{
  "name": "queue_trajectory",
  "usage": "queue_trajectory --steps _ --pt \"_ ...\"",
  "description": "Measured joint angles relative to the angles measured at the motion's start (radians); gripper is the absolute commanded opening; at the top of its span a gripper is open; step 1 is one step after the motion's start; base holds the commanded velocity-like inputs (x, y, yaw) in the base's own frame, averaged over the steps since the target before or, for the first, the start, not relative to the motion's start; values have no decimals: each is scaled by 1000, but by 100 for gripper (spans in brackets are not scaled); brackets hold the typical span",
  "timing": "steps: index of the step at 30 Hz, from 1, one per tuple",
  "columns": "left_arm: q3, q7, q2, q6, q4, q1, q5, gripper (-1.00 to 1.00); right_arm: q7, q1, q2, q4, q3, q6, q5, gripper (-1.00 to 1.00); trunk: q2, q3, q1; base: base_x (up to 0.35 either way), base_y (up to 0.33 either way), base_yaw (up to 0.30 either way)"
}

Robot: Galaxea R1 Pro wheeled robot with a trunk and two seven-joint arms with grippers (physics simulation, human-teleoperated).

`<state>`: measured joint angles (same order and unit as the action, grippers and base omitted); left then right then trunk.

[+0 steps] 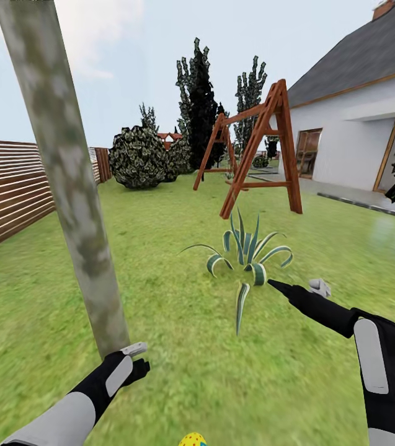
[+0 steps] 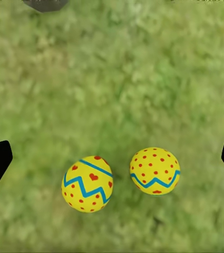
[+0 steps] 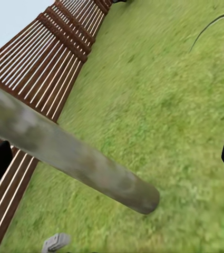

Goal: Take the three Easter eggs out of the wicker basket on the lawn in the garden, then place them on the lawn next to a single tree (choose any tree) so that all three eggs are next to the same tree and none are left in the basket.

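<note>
Beside the tree (image 1: 67,186), two eggs (image 2: 88,183) lie under your open, empty left gripper (image 2: 112,158); right gripper (image 3: 112,163) open, empty; fetch the third.

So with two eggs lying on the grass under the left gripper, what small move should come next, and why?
Probably lift the left gripper straight up and away. Its fingers stand wide apart and empty over two Easter eggs resting on the lawn, near the tree, so they look released.
</note>
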<state>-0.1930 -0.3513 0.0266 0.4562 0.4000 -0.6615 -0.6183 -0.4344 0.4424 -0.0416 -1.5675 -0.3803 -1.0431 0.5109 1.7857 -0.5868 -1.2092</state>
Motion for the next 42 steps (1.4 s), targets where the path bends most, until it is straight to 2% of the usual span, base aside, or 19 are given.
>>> queue_trajectory --steps 42 --pt "0 0 2 -2 0 1 0 100 0 0 0 0 0 0 0 100 -294 132 161 0 0 0"
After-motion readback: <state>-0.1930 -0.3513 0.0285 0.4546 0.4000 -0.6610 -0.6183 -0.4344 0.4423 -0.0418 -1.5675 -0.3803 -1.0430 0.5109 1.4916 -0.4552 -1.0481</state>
